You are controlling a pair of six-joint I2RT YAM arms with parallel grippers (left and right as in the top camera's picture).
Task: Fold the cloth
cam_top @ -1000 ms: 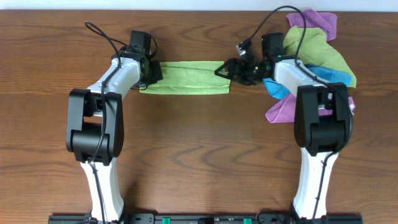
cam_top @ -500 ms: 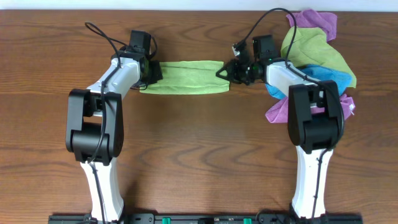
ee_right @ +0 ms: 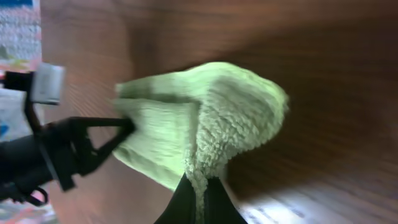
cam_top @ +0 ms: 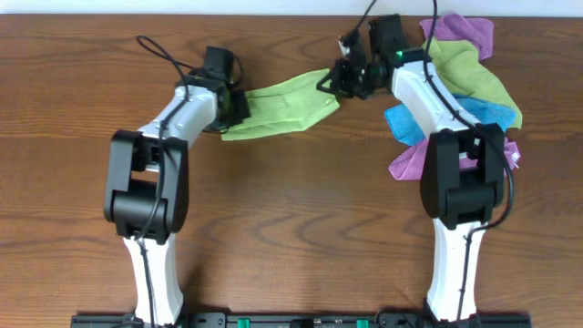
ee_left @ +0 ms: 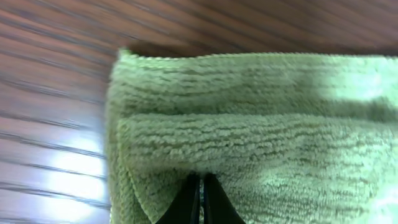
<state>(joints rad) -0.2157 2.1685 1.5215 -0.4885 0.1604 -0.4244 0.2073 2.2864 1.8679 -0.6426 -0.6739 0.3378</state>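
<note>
- One bright lime-green microfibre cloth [cam_top: 278, 105], folded into a long layered strip, slung slantwise between the two hands.
- Two white-and-black arms, one reaching to each end of the cloth: left arm [cam_top: 150, 182], right arm [cam_top: 460, 173].
- Left hand [cam_top: 235, 107] pinched fully closed on the cloth's left end; in the left wrist view, fingertips [ee_left: 189, 199] together over the stitched hem, with two stacked layers showing.
- Right hand [cam_top: 335, 80] likewise clamped tight, on the cloth's right end; there the fabric bunched into a rounded hump and lifted off the wood, shadow beneath it.
- Right end of the cloth farther back than the left end.
- One heap of loose cloths [cam_top: 496, 91] just right of the cloth's right end, partly under the right arm: one duller yellow-green cloth [cam_top: 469, 73], one blue cloth [cam_top: 483, 107], and purple cloth [cam_top: 465, 32] showing at the top and bottom of the heap; one purple piece or two, impossible to tell.
- Brown wooden surface [cam_top: 291, 228]: broad stretch of bare wood on the near side of the cloth, between the two arms.
- Only a narrow band of wood beyond the cloth before the surface's far edge.
- Bare wood also left of the cloth's left end.
</note>
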